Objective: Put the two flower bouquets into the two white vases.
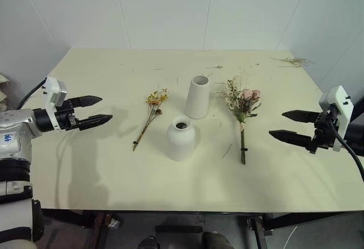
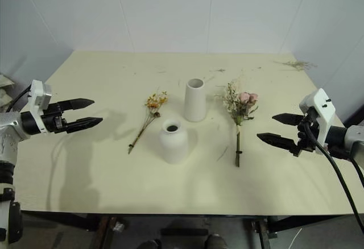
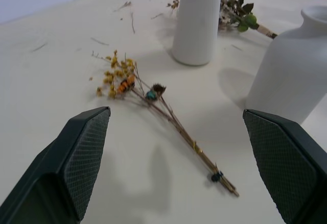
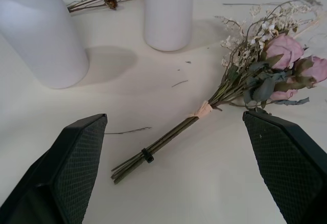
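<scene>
Both claws wide apart, empty: left claw [image 1: 98, 110], right claw [image 1: 291, 125]. Round vase [image 1: 181, 138] nearest, then yellow bunch [image 1: 149, 116] and rose bouquet [image 1: 243, 112] flat on tabletop [image 1: 102, 164], tall vase [image 1: 197, 96] behind. Stems likely light, brittle; grip at ties.

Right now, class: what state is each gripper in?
Left gripper: open, holding nothing.
Right gripper: open, holding nothing.
</scene>
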Controlling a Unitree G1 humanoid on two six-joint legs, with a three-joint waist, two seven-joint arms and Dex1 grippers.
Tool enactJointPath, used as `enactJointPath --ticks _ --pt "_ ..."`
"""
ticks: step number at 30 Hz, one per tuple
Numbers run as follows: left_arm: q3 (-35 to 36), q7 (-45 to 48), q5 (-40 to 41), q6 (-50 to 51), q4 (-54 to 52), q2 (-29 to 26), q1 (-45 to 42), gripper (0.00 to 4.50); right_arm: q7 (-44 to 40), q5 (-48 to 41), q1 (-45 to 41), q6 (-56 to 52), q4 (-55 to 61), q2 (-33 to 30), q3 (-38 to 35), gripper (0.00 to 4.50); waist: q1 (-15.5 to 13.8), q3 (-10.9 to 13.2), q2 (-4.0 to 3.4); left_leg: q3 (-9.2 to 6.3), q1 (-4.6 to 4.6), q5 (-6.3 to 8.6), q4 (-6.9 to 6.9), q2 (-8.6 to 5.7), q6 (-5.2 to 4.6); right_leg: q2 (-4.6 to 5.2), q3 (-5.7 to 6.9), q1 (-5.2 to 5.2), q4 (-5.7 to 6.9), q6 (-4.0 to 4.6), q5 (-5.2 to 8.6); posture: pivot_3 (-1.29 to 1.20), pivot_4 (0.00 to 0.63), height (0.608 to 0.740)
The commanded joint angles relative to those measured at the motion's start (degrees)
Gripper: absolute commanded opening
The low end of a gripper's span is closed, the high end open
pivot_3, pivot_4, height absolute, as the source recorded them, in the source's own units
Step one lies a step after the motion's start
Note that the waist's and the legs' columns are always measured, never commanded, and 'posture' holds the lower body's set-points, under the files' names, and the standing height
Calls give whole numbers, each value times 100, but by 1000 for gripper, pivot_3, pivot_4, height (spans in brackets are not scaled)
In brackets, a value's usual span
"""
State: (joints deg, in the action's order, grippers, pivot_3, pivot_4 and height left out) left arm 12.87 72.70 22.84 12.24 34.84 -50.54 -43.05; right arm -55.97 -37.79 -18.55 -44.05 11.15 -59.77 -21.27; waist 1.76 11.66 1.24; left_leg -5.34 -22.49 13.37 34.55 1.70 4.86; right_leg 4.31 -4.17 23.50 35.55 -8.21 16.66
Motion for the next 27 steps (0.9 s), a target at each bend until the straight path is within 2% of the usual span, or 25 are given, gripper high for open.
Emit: enactJointPath --ticks 1,10,15,20,23,27 --pt "77 24 -2 -199 56 14 -113 4434 175 -138 -106 5 173 77 -282 4500 9 0 0 0 0 0 0 0 0 0 0 1 1 0 0 0 150 740" --pt "42 196 94 -388 206 316 -239 4434 570 -229 -72 -310 452 -2 -394 4500 -27 0 1 -1 -1 1 1 0 -2 0 0 1 3 0 0 0 150 740" --pt "244 392 407 -353 13 522 -284 4434 1609 139 -316 -1013 700 93 114 4500 -11 0 0 -2 -3 1 7 0 -2 0 0 0 4 -1 -1 0 150 740" --pt "266 532 564 -129 -73 501 -270 4434 2497 355 -830 -1834 655 504 693 4500 36 0 0 -1 0 1 6 0 -2 0 -1 4 8 1 0 0 150 740" --pt "306 644 839 204 -450 577 -143 4434 3305 502 -1620 -2787 261 1274 1024 4500 70 0 0 0 0 1 8 0 -2 0 -5 3 10 1 -1 0 150 740" --pt "308 734 893 358 -651 567 -17 4434 3654 762 -2367 -3155 -377 1853 1326 4500 62 0 0 -1 -1 0 9 0 -3 0 -5 6 15 2 -2 0 150 740"
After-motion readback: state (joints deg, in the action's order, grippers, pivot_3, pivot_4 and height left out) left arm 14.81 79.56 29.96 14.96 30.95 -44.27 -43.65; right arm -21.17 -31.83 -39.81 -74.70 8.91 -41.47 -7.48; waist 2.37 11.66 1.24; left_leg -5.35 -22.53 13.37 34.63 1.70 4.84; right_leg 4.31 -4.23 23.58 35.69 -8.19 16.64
